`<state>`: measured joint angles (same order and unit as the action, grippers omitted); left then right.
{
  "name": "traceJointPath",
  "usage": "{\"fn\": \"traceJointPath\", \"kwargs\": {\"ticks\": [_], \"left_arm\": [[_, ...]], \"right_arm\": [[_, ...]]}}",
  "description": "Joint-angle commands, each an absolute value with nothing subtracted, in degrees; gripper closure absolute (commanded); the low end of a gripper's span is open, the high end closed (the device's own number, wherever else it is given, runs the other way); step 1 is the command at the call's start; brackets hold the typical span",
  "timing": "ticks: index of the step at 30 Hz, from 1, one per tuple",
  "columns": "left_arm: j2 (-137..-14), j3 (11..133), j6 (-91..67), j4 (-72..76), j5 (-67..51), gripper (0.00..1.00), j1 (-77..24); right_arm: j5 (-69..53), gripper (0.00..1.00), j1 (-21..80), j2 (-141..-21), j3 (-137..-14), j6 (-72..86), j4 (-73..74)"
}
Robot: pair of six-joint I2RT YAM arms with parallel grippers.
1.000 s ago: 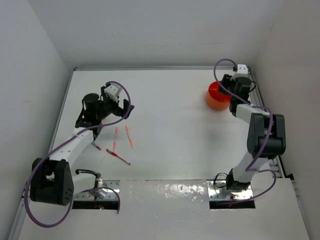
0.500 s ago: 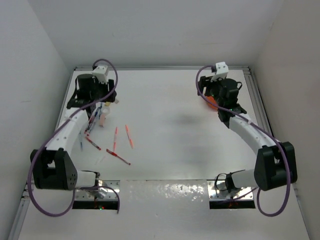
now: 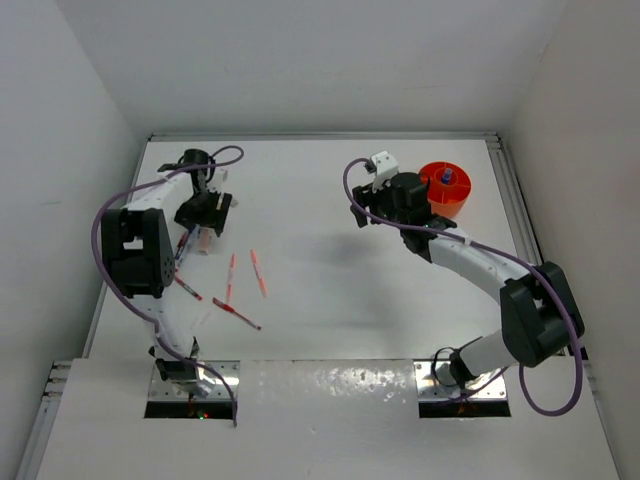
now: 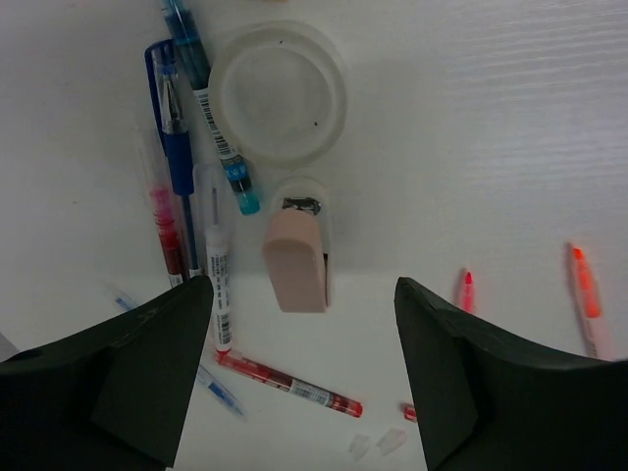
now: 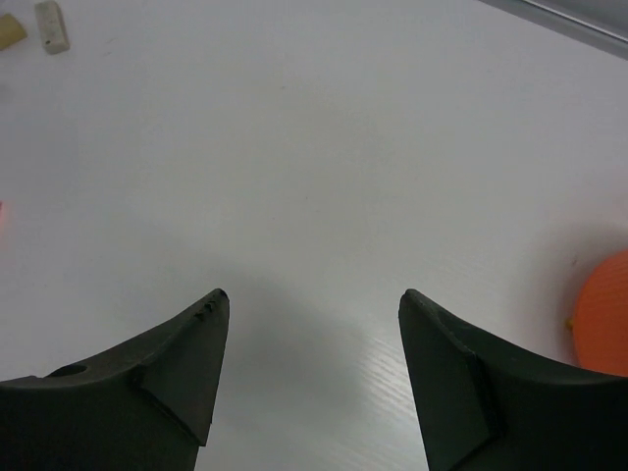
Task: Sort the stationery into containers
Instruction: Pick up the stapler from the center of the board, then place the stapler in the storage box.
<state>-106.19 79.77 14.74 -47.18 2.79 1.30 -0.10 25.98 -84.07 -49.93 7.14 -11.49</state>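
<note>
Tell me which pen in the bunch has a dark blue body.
The dark blue pen, lying between the teal pen and the pink-red pen; the white pen lies lower.

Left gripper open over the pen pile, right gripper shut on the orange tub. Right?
No: the right gripper is open and empty above the table, with the orange tub off to its side, per the right wrist view. The rest stands.

The left arm (image 3: pixel 128 240) is doubled up along the far-left side, left gripper (image 4: pixel 302 294) facing down, jaws spread wide and empty. The right arm (image 3: pixel 470 260) reaches forward and inward; right gripper (image 5: pixel 312 299) gapes too, apparently hovering.
</note>
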Motion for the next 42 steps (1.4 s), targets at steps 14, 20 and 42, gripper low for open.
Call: {"fn": "traceJointPath", "kwargs": {"ticks": [14, 20, 42], "left_arm": [[-111.8, 78.9, 14.7, -44.1, 4.0, 0.59, 2.8], [-110.8, 78.7, 14.2, -45.4, 1.6, 0.91, 2.8], [-92.8, 85.9, 63.7, -60.3, -72.3, 1.00, 1.0]], "right_arm": [[2.2, 0.31, 28.6, -82.4, -49.7, 5.4, -11.2], [2.5, 0.30, 29.0, -83.0, -51.8, 4.0, -10.0], [-42.4, 0.36, 26.1, -83.2, -61.9, 1.4, -13.3]]}}
